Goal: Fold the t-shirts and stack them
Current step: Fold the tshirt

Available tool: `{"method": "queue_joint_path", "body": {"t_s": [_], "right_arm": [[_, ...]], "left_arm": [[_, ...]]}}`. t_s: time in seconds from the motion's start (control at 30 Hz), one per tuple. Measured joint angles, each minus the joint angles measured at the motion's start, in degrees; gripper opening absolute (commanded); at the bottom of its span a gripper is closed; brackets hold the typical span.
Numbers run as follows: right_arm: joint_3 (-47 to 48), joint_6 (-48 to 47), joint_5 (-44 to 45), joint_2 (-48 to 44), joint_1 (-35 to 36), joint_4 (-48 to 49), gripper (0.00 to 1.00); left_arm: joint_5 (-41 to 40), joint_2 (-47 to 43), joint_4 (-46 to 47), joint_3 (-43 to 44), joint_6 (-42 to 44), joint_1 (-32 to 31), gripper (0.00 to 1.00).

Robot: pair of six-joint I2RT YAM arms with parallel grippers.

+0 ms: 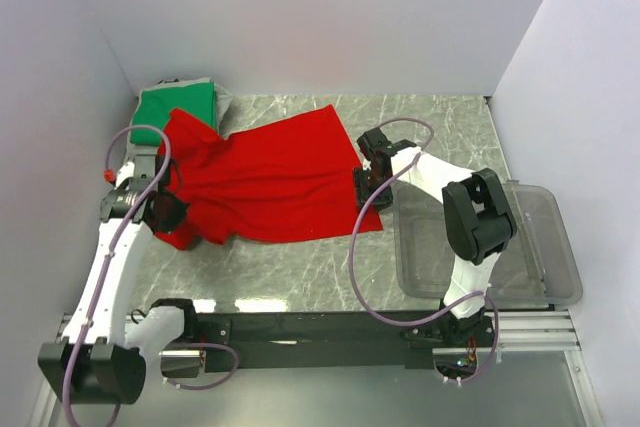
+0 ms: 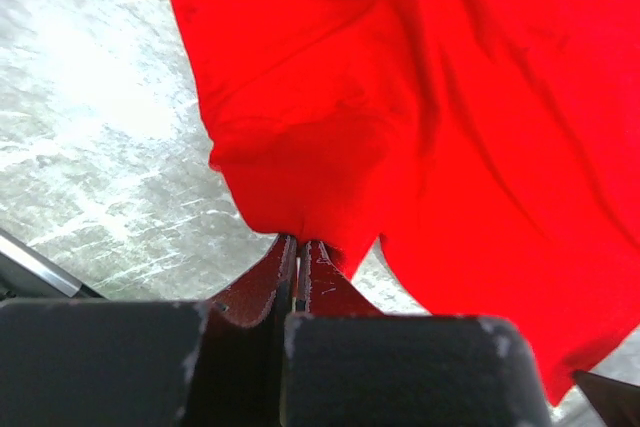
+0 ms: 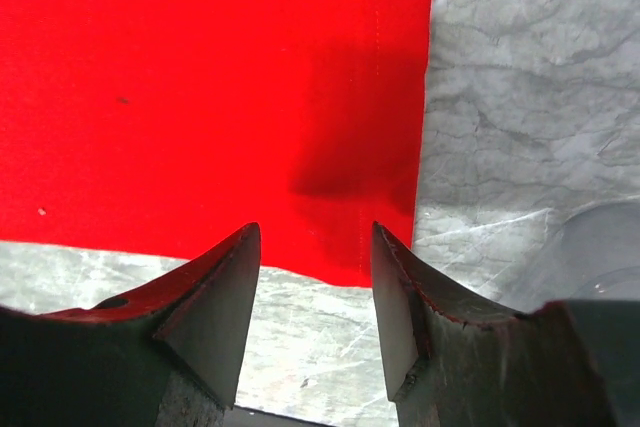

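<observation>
The red t-shirt [image 1: 270, 177] lies spread across the middle of the marble table, bunched at its left end. The green t-shirt [image 1: 180, 107] lies folded at the back left corner, partly under the red one. My left gripper [image 1: 168, 212] is shut on a pinch of the red shirt's left end [image 2: 300, 147], which hangs in folds from the jaws. My right gripper [image 1: 362, 190] is open over the shirt's right hem; in the right wrist view its fingertips [image 3: 245, 242] straddle the shirt's corner [image 3: 395, 247], which lies flat below them.
A clear plastic bin [image 1: 490, 242] sits at the right, under the right arm's elbow. White walls close the left, back and right. The arms' base rail [image 1: 320, 327] runs along the near edge. Bare marble [image 1: 440, 117] shows at the back right.
</observation>
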Motion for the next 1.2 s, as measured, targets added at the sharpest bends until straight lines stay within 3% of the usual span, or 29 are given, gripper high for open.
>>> {"method": "queue_joint_path", "body": {"t_s": [0.6, 1.2], "right_arm": [[-3.45, 1.42, 2.58, -0.11, 2.40, 0.39, 0.57], [-9.40, -0.22, -2.95, -5.46, 7.69, -1.14, 0.56]], "left_arm": [[-13.92, -14.80, -14.32, 6.75, -8.66, 0.48, 0.00], [-13.64, -15.17, -14.38, 5.09, -6.91, 0.48, 0.00]]}}
